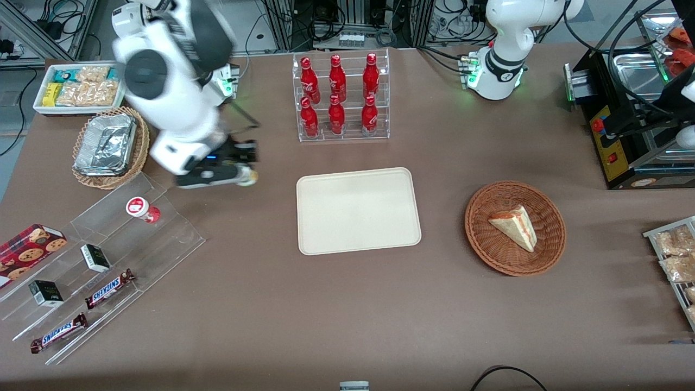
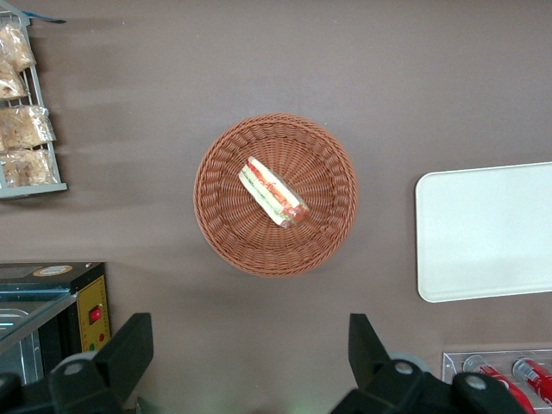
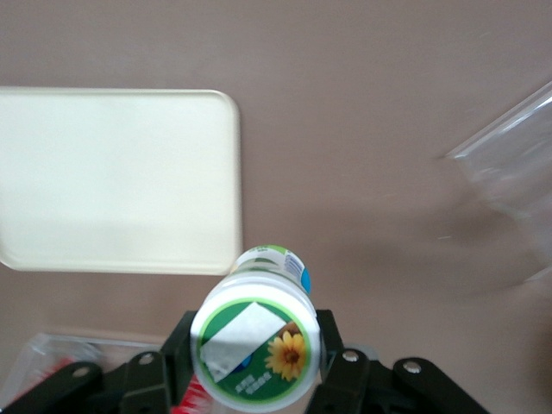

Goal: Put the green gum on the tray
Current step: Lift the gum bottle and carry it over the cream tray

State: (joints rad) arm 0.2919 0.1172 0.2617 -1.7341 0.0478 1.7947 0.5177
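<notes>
The claw (image 1: 245,175) pinches the green gum (image 3: 256,349) above the table (image 1: 271,304), at the tray's (image 1: 358,210) ten o'clock.

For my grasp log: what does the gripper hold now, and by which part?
The gripper, above the table beside the tray, holds the green gum by its body, just under the lid.

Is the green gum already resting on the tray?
No, the hand grips the green gum above bare table, beside the tray, which holds nothing.

Green gum (image 1: 247,176) mostly hidden by gripper (image 1: 241,172).
</notes>
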